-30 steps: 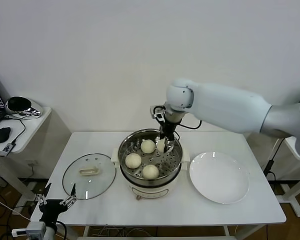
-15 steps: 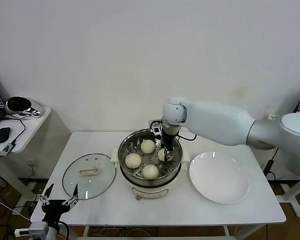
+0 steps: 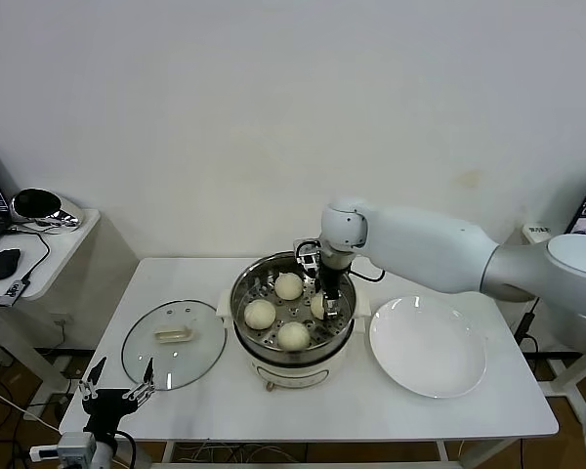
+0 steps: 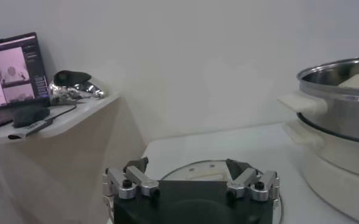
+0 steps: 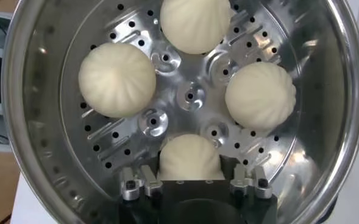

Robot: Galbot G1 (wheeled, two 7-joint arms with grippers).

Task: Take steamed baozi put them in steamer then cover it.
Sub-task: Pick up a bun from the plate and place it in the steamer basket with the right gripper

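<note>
Steel steamer (image 5: pixel 39 122) — four baozi (image 5: pixel 117 79)

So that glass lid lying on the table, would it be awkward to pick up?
Probably a bit. The lid is clear glass with a metal rim, so it likely weighs a fair amount for its size and could break if dropped. It lies flat on the table, and the smooth glass looks slippery, so the small bar handle at its centre seems the only sensible place to grab.

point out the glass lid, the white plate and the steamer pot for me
glass lid (image 3: pixel 174 344): head view, on the clear glass beside its handle.
white plate (image 3: pixel 428 346): head view, on its bare middle.
steamer pot (image 5: pixel 45 158): right wrist view, on the shiny inner wall.
</note>
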